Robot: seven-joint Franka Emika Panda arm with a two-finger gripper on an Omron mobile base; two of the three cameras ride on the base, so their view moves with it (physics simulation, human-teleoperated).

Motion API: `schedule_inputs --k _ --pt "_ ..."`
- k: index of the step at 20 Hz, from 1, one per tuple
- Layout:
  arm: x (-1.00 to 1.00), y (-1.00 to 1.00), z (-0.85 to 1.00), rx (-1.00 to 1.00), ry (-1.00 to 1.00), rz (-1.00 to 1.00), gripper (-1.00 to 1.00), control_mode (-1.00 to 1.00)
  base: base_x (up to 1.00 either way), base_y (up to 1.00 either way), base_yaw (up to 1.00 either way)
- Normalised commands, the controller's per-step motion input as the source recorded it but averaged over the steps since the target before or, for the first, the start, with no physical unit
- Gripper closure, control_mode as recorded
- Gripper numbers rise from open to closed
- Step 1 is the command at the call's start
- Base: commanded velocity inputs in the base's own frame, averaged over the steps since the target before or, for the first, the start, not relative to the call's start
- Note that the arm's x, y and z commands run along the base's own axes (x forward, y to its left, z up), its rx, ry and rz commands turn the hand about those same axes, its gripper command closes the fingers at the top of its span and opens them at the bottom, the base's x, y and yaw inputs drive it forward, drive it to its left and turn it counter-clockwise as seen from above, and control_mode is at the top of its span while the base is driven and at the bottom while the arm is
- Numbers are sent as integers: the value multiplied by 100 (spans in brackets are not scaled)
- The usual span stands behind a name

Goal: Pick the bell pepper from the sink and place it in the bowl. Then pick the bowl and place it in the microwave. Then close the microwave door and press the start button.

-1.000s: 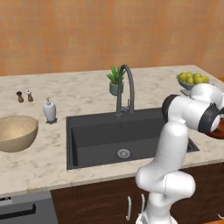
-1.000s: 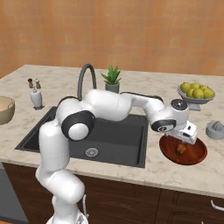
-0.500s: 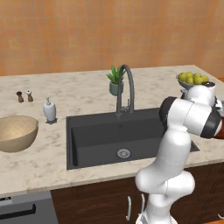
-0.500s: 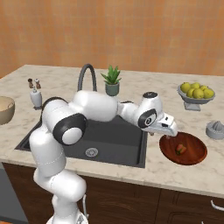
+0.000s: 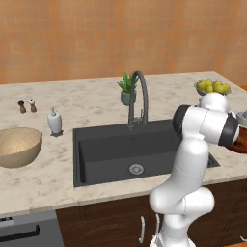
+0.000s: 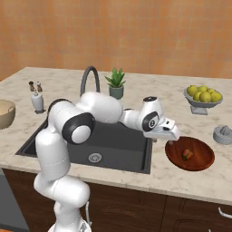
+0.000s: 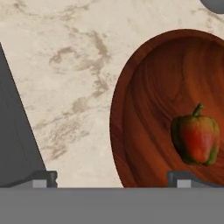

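The bell pepper point(image 7: 195, 140), orange-red with green patches, lies inside the dark red-brown bowl point(image 7: 148, 113). That bowl point(image 6: 204, 156) rests on the marble counter right of the black sink point(image 6: 113, 145), with the bell pepper point(image 6: 186, 154) near its middle. My gripper point(image 6: 174, 136) hangs open just above the bowl's left rim, nothing between its fingers. In the hand view my gripper point(image 7: 111, 179) straddles the rim, one fingertip point(image 7: 43, 178) over the counter and the other over the bowl. The bowl's edge point(image 5: 240, 144) peeks from behind the arm. The microwave and its door are out of view.
A grey footed bowl of lemons point(image 6: 203, 96) and a grey juicer point(image 6: 223, 134) stand behind and right of the bowl. The faucet point(image 6: 90, 77) and a potted plant point(image 6: 116, 84) stand behind the sink. A tan wooden bowl point(image 5: 17, 147) and soap dispenser point(image 5: 55, 121) are at the left.
The hand has drawn back leftward from over the bowl to its left rim, and the arm has folded closer in. The pepper stays in the bowl.
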Motion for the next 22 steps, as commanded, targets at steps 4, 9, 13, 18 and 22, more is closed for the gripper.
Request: schedule_inputs --k 4,9,13,18,22 --pt "17 -19 -16 0 6 0 -100 -100 0 0 0" --pt "13 -21 -27 0 5 0 -100 -100 0 0 0" --pt "2 -7 -31 0 2 0 -100 -100 0 0 0" --pt "1 -5 -28 0 0 0 100 -100 0 0 0" --pt "1 0 -11 0 0 0 100 -100 0 0 0"
